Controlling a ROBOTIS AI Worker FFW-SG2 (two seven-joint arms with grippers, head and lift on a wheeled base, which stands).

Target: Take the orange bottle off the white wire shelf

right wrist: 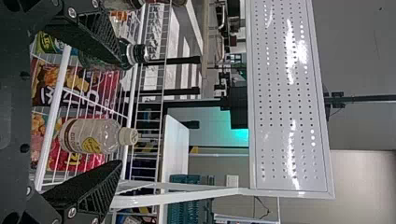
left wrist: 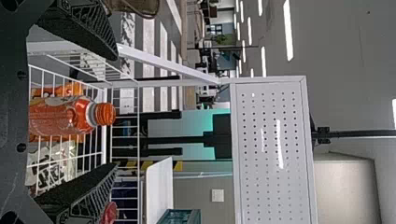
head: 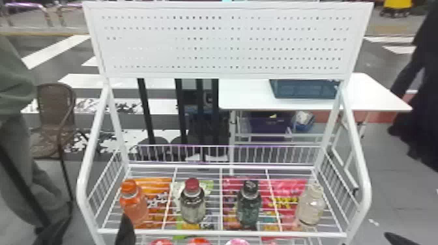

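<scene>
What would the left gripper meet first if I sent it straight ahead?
Probably the orange bottle: the left wrist view lines it up between the left gripper's open fingers. Depth is unclear, though, so I can't rule out a finger catching the shelf's front rail first.

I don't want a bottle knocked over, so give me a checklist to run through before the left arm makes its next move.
1. Orange bottle upright on the white wire shelf: ok.
2. Its orange cap on: ok.
3. Left gripper open, with the bottle lined up between its fingers in the left wrist view: ok.
4. Fingers far enough forward to close around the bottle: cannot tell.
5. Red-capped bottle standing apart from the orange one: ok.
6. Right gripper away from the orange bottle: ok, it is by the pale-capped bottle at the shelf's right end.
</scene>
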